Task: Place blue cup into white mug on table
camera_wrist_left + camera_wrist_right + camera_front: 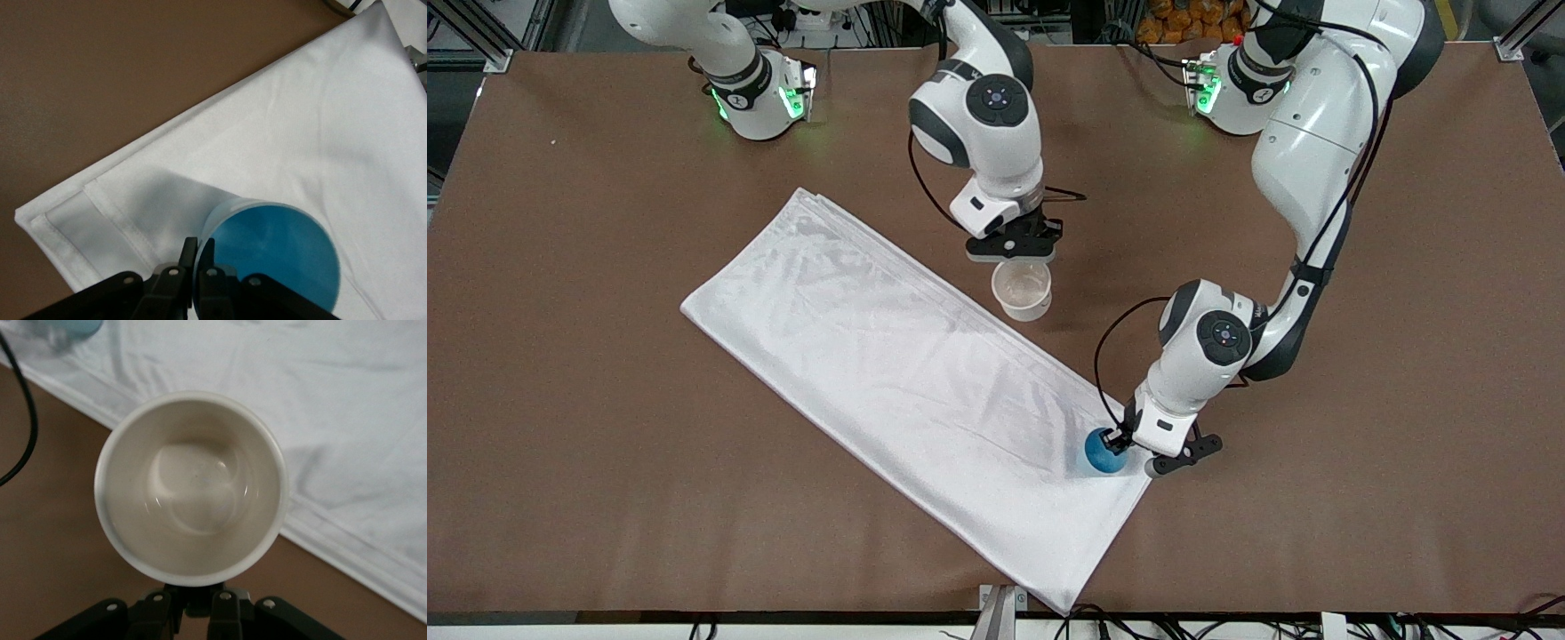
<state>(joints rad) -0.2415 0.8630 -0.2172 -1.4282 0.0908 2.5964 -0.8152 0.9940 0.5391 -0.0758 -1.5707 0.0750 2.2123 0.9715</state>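
The left gripper [1119,442] pinches the rim of the blue cup [1104,453], which sits upright on the white cloth [889,373] near the cloth's corner toward the table [1360,498] front edge. The white mug [1022,290] is held farther from the front camera, toward the table's middle, just off the cloth's long edge. The right gripper [1016,253] is closed on its handle side. The cup is small, bright blue, handleless; the mug's mouth is open and empty.

The white mug [192,487] is held upright above the brown table [53,587], its pale inside empty. The right gripper [197,603] grips its handle. The white cloth [320,413] lies beside it.
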